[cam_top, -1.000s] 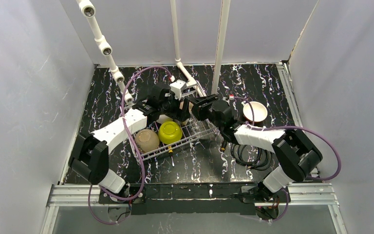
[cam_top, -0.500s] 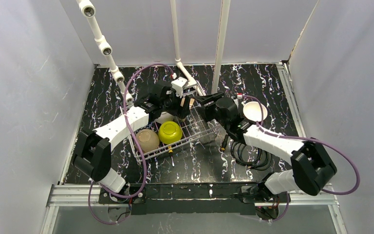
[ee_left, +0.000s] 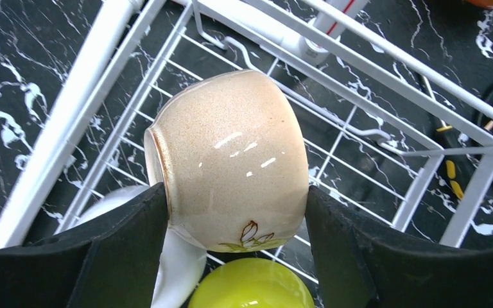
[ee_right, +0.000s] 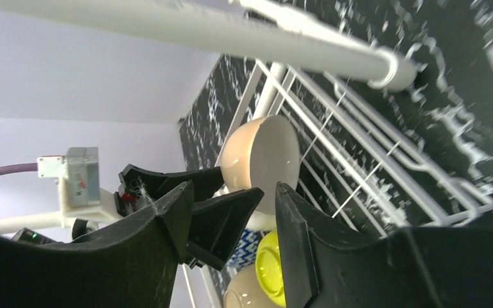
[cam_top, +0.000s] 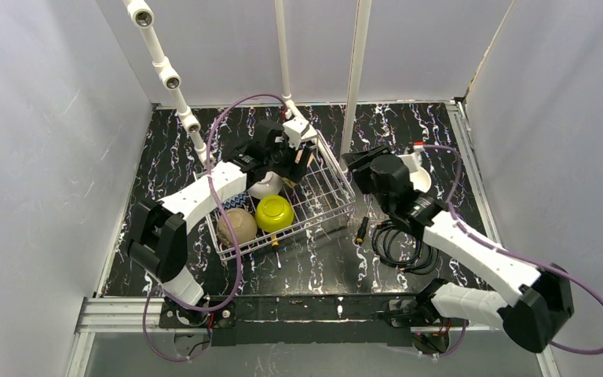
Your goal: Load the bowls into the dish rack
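Now the left jaws are clamping the tan bowl (ee_left: 231, 160), tipped on its side, directly above the dish rack (cam_top: 322, 194) floor, while the right jaws are hanging wide and empty farther off.

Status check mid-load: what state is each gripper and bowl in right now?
Left gripper: shut on the held tan bowl.
That bowl: on its side, over the dish rack.
Right gripper: open, empty.
Yellow-green bowl: in rack.
Second tan bowl: in rack.
White bowl: in rack.
Patterned bowl: in rack.
Bowl on table: outside rack, upright.
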